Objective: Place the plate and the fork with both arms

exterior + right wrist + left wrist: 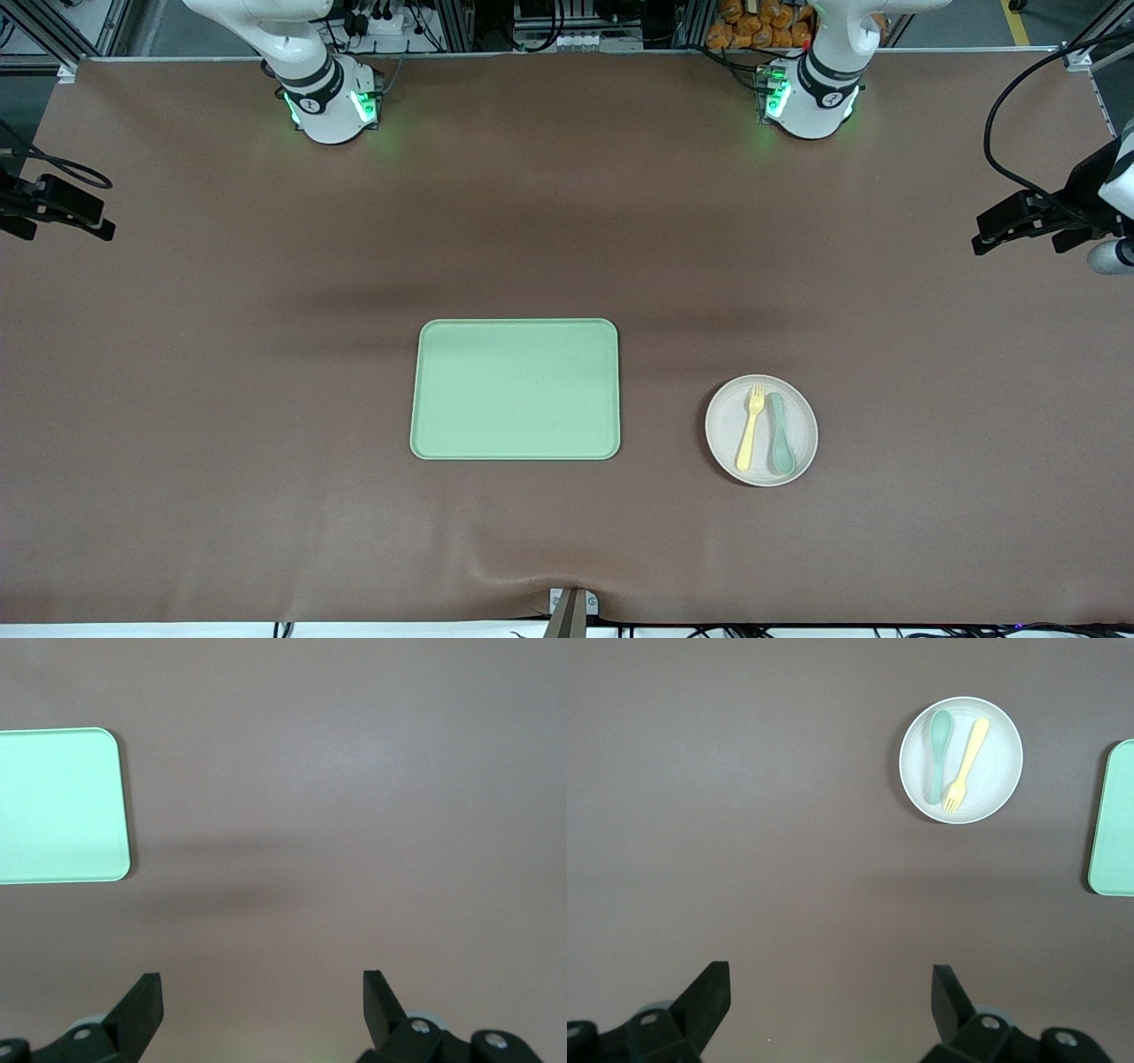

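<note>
The round pale plate (722, 434) lies on the brown table toward the left arm's end, and also shows in the left wrist view (1003, 771). The pale yellow fork (749, 430) (966, 766) rests on it beside a grey-green spoon (780, 434) (937, 755). My left gripper (831, 992) hangs high over bare table, open and holding nothing, well apart from the plate. High over bare table as well, my right gripper (263, 997) is open and holds nothing. Both hands show in the front view, as do the arm bases.
A rectangular light green tray (515, 390) (58, 806) (1114, 819) lies in the middle of the table with nothing on it, beside the plate. My black grippers (53, 208) (1045, 217) reach in at both ends of the table.
</note>
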Action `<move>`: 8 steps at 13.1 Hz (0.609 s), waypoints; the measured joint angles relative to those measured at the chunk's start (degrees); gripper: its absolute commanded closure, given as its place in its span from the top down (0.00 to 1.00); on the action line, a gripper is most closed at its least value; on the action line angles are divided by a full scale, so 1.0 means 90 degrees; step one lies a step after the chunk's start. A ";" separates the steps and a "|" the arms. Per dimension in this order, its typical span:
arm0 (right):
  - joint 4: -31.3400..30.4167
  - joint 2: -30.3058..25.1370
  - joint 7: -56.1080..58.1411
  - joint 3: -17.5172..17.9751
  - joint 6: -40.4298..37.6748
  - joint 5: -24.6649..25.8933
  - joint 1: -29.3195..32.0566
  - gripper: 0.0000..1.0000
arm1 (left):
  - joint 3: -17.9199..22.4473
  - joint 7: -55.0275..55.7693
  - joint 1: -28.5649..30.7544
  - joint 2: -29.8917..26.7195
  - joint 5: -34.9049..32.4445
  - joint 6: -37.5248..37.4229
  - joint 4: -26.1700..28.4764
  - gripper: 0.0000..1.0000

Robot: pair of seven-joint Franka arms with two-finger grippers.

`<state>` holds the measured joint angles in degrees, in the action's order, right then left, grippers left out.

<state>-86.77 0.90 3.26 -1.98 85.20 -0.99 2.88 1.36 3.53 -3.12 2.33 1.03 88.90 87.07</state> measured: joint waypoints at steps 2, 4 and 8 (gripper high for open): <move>0.0000 0.0006 0.0000 0.0002 0.0000 0.0000 0.0000 1.00 | -0.0001 -0.0004 0.0000 0.0000 0.0000 0.0000 0.0000 1.00; 0.0000 0.0006 0.0000 0.0002 0.0000 0.0000 0.0000 1.00 | -0.0002 -0.0006 0.0000 0.0003 0.0000 0.0000 0.0001 1.00; 0.0000 0.0006 0.0000 0.0003 0.0000 0.0000 0.0000 1.00 | 0.0005 -0.0007 0.0032 0.0052 0.0000 0.0057 -0.0007 1.00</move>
<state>-86.77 0.95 3.26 -1.96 85.21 -0.99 2.88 1.41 3.47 -2.83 2.80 1.04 89.41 87.01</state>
